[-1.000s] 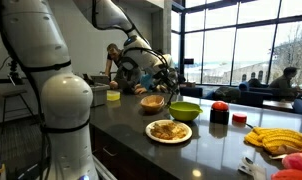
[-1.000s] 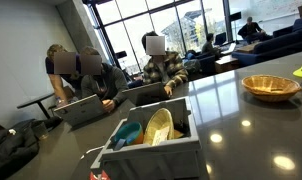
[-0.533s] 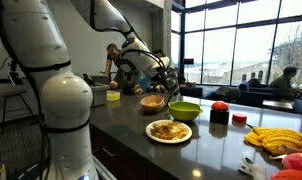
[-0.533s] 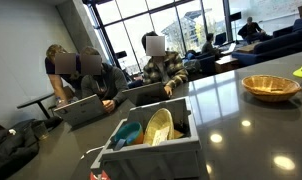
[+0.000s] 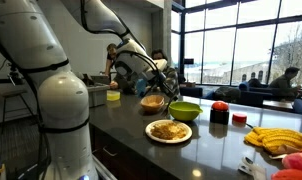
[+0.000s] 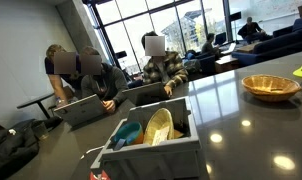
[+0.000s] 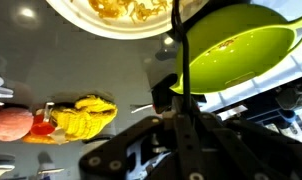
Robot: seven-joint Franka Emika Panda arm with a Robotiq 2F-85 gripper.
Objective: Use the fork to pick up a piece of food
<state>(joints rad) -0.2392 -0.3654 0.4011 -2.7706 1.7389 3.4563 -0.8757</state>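
Surface (image 5: 216,150) in an exterior view: the plate (image 5: 149,131) bearing the pieces of food (image 5: 169,130) lies nearer the front than the bowls. The deep bowl (image 5: 184,110) is just behind it, the shallow bowl (image 5: 153,101) behind and to the left, the jar (image 5: 220,113) right of the deep bowl, and the yellow cloth far right. Wrist view: the fork (image 7: 177,50), clamped in the jaws of the gripper (image 7: 179,102), runs beside the deep bowl toward the plate.

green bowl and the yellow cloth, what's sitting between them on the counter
A dark jar with a red top stands roughly between the green bowl and the yellow cloth; this shows in an exterior view.
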